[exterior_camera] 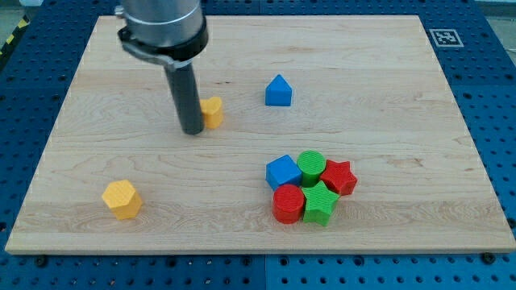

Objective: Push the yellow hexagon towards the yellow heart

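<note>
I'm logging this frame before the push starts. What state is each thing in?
My tip: down on the board, just left of the yellow heart.
Yellow heart: partly hidden behind the rod.
Yellow hexagon: alone at lower left, untouched.
Blue house-shaped block: alone, upper middle.
Blue cube, green cylinder, red star, red cylinder, green star: bunched together at lower right.
</note>
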